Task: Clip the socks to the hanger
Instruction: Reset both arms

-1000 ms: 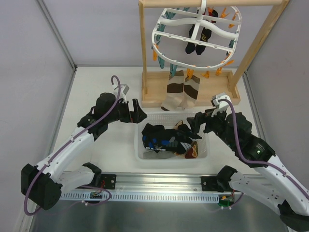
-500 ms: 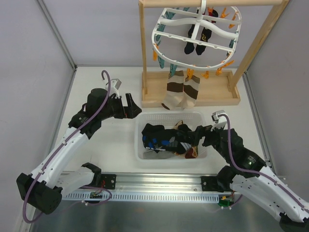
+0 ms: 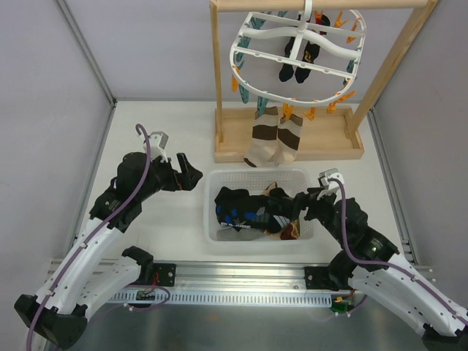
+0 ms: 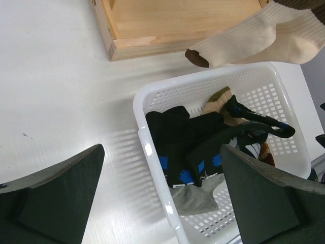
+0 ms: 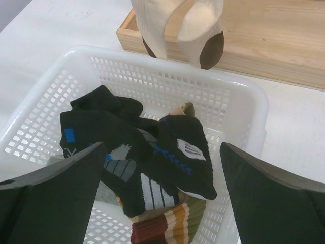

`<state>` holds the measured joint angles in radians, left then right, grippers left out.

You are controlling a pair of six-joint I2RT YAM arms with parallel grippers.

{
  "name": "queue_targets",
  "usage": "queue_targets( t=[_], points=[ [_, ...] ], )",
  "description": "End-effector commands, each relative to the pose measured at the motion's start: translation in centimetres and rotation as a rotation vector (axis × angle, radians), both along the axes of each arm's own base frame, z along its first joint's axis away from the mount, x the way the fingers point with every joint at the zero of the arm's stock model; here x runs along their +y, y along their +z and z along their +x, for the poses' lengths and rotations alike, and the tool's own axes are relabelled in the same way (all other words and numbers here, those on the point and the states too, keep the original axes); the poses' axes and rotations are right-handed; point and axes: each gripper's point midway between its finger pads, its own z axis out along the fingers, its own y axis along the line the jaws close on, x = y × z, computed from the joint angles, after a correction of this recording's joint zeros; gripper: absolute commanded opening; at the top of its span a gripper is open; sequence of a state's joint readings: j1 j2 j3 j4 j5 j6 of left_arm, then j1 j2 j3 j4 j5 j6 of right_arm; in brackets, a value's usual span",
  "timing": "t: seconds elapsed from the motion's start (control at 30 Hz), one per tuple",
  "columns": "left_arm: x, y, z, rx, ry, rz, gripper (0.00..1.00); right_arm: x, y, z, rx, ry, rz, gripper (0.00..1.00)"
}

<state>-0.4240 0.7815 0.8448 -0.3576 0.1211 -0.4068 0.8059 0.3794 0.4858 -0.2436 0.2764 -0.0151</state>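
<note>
The white oval hanger with orange and teal pegs hangs from the wooden frame at the back. Two tan, brown and white socks dangle clipped from its front rim; they also show in the left wrist view and the right wrist view. A black pair hangs inside the ring. A white basket holds a pile of black and patterned socks, also seen in the right wrist view. My left gripper is open and empty left of the basket. My right gripper is open and empty over the basket's right part.
The wooden frame's base tray stands just behind the basket, with slanted posts rising on either side. Grey walls close in left and right. A metal rail runs along the near edge.
My left arm has moved slightly to the left and up, away from the hanging socks. My right gripper has dropped toward the basket and now hovers over its right part.
</note>
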Motion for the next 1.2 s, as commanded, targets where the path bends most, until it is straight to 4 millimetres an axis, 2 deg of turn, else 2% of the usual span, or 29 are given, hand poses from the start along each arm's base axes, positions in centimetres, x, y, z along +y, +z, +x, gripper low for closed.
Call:
queue_targets(
  t=[0.0, 0.13, 0.3, 1.17],
  points=[
    [0.8, 0.2, 0.0, -0.034, 0.033, 0.007, 0.99, 0.5, 3.5, 1.0, -0.092, -0.006, 0.035, 1.00],
    [1.5, 0.6, 0.0, -0.062, 0.066, 0.003, 0.99, 1.2, 4.2, 1.5, -0.098, 0.010, 0.028, 1.00],
    [1.3, 0.8, -0.1, -0.067, 0.057, -0.001, 0.99, 1.6, 3.6, 1.7, -0.080, 0.010, 0.024, 1.00],
    [1.7, 1.1, -0.1, -0.084, 0.078, -0.007, 0.99, 0.5, 3.6, 1.5, -0.090, -0.030, 0.039, 1.00]
  ],
)
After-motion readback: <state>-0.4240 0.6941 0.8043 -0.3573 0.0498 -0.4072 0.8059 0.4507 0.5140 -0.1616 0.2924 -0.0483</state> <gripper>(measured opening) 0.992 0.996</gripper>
